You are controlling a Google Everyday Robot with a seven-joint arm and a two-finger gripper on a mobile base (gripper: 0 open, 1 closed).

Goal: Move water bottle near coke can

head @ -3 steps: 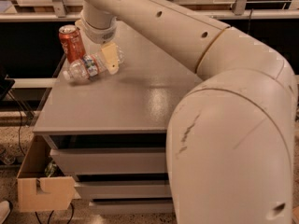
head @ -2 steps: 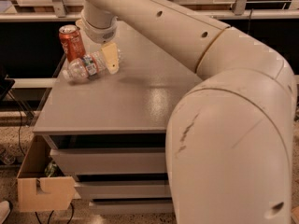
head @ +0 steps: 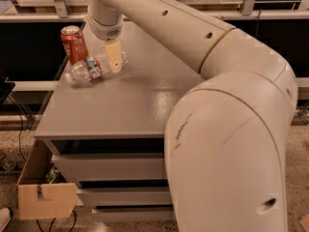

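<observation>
The water bottle (head: 91, 69) is clear plastic with a white, blue and red label band. It lies on its side at the back left of the grey table (head: 120, 110), its white cap pointing left. The coke can (head: 74, 43) stands upright just behind the bottle's cap end, very close to it or touching it. My gripper (head: 116, 64) hangs from the cream arm (head: 159, 18) and sits over the bottle's right end, with its cream tip in front of the bottle. Part of the bottle's right end is hidden behind the gripper.
The table's left edge runs close to the bottle and the can. Drawers (head: 111, 168) sit under the tabletop. An open cardboard box (head: 41, 192) stands on the floor at the lower left. A rail and shelf (head: 270, 13) run behind the table.
The gripper sits at about the same height over the bottle as before. The bottle and the can have hardly moved.
</observation>
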